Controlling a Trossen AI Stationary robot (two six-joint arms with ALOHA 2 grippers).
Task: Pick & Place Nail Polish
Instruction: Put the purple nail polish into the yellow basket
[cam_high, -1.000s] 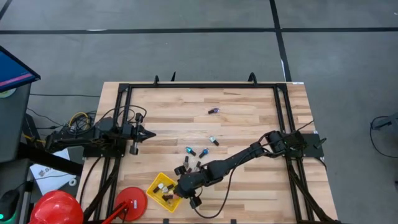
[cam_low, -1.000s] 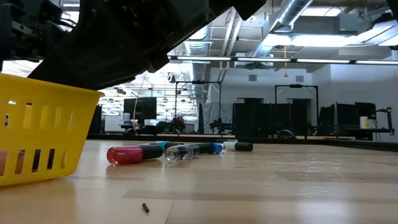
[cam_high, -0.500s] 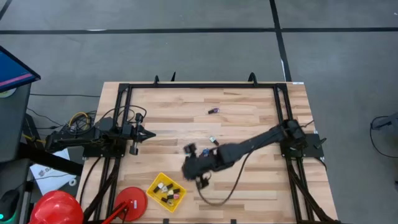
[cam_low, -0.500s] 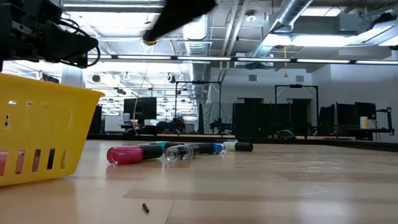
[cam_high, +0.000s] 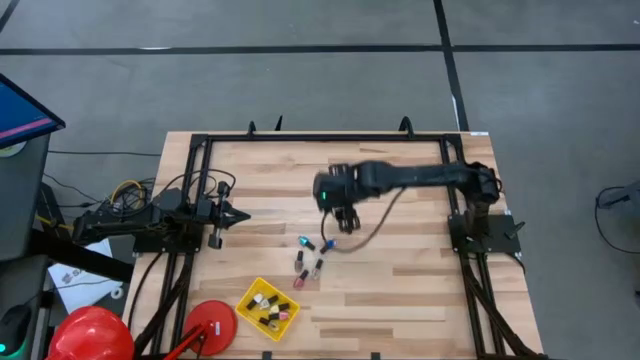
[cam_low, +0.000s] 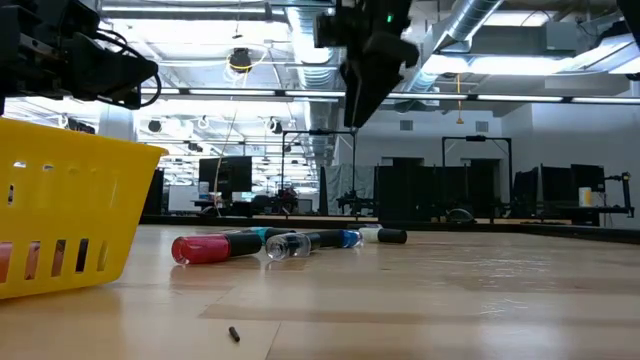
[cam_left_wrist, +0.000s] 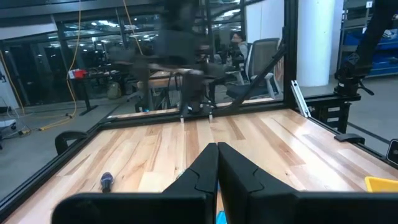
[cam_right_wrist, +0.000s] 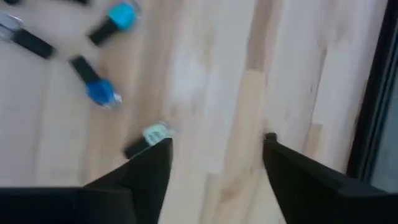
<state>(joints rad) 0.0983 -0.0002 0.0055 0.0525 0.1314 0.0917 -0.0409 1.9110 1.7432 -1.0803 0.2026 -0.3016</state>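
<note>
Since one second ago the right arm has swung away from the yellow basket (cam_high: 267, 307) at the lower left of the high view, and its right pincer (cam_high: 345, 213) now hangs over the middle of the surface (cam_high: 400, 280), above the loose nail polish bottles. In the low view this pincer (cam_low: 362, 85) shows at the upper centre, well above the wood.

In the right wrist view the two dark fingers (cam_right_wrist: 149, 165) stand apart with only bare wood between them, so the pincer is open and holds nothing. A pale teal bottle (cam_right_wrist: 148, 140) lies just beside one finger. Farther off lie a blue bottle (cam_right_wrist: 93, 84) and a light blue bottle (cam_right_wrist: 112, 23).

In the high view a small group of bottles (cam_high: 308, 260) lies a little below and left of the pincer. One purple bottle (cam_high: 343, 178) lies alone near the upper middle of the surface. Some bottles (cam_high: 268, 309) are already inside the basket.

The left pincer (cam_high: 226, 214) waits at the left side of the surface; in its own wrist view the fingers (cam_left_wrist: 208, 168) are pressed together and empty.

The step in hand seems to be the reach for the next bottle. The next move, I judge, calls for coming down over the lone purple bottle, with the fingers on both sides of it, and then closing. The bottle is small and lies on its side, so it may roll if one finger touches it first.
</note>
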